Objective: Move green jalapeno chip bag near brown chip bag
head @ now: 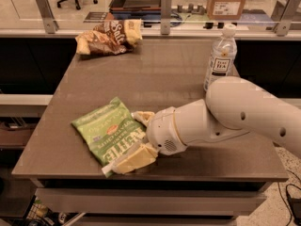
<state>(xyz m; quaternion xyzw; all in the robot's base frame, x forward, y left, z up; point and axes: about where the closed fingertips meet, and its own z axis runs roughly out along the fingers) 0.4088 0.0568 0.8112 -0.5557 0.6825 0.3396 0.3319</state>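
The green jalapeno chip bag (104,132) lies flat near the table's front left, white lettering up. My gripper (127,140) is at the bag's right end with its cream fingers (134,158) spread apart. One finger is at the bag's upper right edge, the other lies over its lower right corner. The fingers are open and the bag rests on the table. The brown chip bag (110,36) lies at the far left back corner of the table, well away from the green bag.
A clear water bottle (221,56) stands upright at the back right, just behind my arm. The brown table (160,79) has its front edge close below the gripper. A rail with metal posts (165,6) runs behind the table.
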